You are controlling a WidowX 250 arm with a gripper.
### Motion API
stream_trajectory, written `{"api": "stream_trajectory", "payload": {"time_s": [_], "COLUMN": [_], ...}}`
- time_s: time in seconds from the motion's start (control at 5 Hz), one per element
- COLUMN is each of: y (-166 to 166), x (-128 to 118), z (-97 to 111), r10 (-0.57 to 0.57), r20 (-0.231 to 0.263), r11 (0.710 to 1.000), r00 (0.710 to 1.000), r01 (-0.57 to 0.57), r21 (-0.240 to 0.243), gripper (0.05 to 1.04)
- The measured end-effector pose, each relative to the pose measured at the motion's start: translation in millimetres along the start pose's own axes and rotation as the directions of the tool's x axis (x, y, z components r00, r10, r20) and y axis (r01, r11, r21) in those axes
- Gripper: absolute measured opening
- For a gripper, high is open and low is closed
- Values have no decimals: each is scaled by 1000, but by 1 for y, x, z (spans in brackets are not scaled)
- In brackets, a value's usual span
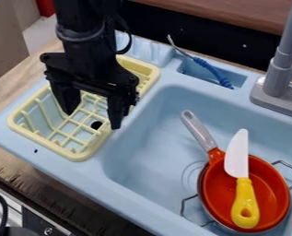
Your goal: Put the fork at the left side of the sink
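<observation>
Above gridded yellow rack (79, 154), angular black gripper (92, 120), fingers (116, 110) apart

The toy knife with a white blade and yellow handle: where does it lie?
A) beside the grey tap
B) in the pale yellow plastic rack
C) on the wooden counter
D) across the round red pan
D: the knife lies across the pan, its blade tip past the rim.

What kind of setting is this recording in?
Most likely a toy kitchen's sink corner: a light-blue basin with a grey faucet, a yellow dish rack, and a red pan holding a toy knife.
</observation>
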State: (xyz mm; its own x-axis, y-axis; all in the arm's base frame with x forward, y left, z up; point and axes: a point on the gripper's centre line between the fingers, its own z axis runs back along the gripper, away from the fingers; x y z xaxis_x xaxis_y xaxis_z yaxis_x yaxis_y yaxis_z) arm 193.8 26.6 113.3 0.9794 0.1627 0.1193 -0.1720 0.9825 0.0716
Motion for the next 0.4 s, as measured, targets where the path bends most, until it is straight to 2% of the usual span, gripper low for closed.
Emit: {"api": "stream_trajectory", "payload": {"time_s": [0.2, 0.4], "y": [0, -8], "x": [-3, 12], "z": [-4, -11], "r10": [5, 98], "r20": [-18, -22], "r11": [1000, 995], "r00": [1000, 995], "r01": [-5, -98], "r21": [2, 24], "gripper": [997, 997]}}
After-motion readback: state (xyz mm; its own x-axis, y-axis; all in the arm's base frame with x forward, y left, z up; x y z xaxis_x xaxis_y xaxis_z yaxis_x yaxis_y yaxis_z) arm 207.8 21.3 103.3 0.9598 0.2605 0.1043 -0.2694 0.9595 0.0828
